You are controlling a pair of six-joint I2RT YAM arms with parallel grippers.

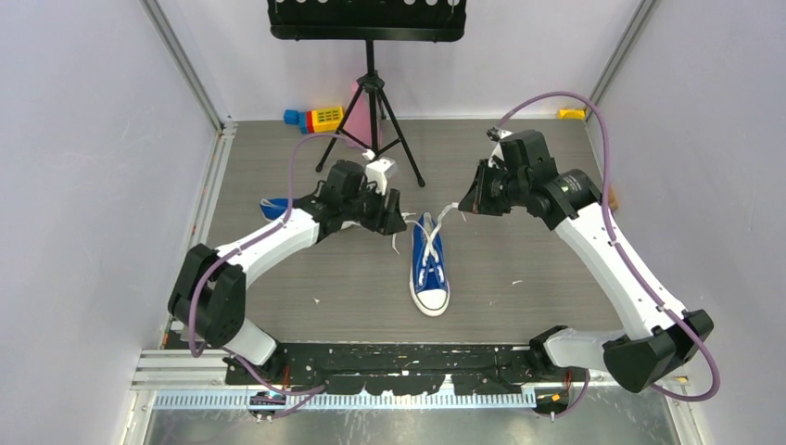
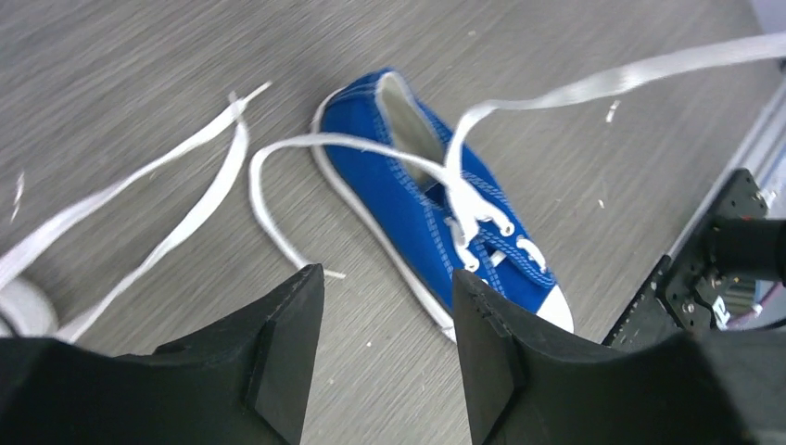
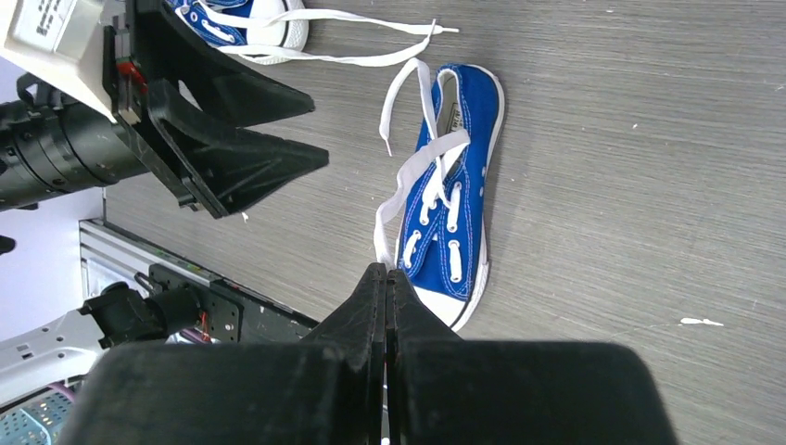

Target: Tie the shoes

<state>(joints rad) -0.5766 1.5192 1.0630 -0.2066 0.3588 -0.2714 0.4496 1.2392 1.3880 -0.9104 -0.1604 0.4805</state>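
Blue sneaker [image 1: 430, 269] in middle of table [image 1: 556, 269], toe toward near edge | right gripper [image 3: 386, 278] pressed together on its white lace [image 2: 602, 85], raised taut | left gripper [image 2: 387, 278] spread, holding nothing | second sneaker [image 1: 272, 208] nearer left edge

No words or numbers can be read for sure. In the right wrist view, a white box [image 3: 51, 32] sits on the left arm, up and to the left of the blue shoe [image 3: 454, 195]. The box has a sticker [image 3: 57, 20] with rows of tiny black print, too small to read. Inside the blue shoe, near the heel, there is a small dark stamp [image 3: 453, 116]. It is blurry, so its letters cannot be made out. From above, the same white box [image 1: 380, 171] is just up and left of the blue shoe [image 1: 430, 264], and its print is too small to see.
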